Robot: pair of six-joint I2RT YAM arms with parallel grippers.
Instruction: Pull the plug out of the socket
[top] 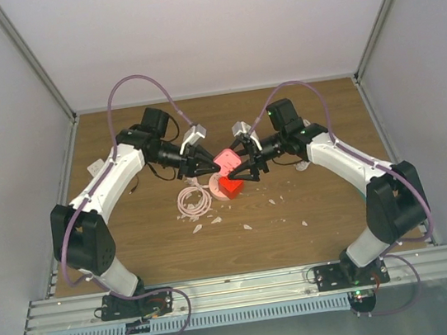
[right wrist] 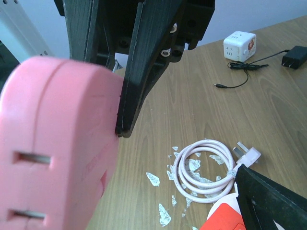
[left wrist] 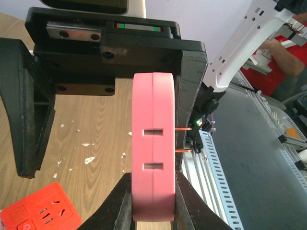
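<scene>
Wood counter inside white booth walls, with pale flecks scattered mid-board. Nearest the arm bases is a coiled white cable (top: 195, 201), loose and not involved. Just behind it at centre frame, the red socket cube (top: 228, 187) sits on the counter. The pink plug (left wrist: 153, 143) is lifted, directly past the cube in the top view.

Left gripper (top: 213, 165): jaws clenched on the plug's flat faces. Its long axis runs top to bottom in the left wrist frame. Two prongs (left wrist: 181, 129) stick out bare toward frame right, so I read the plug as out of the socket. The cube is at lower left of that frame, clear of the prongs.

Right gripper (top: 244, 169): jaws released and spread wide by the lifted plug; can't tell if they touch it.

Next move looks like a handover: pass the plug to the right gripper.
</scene>
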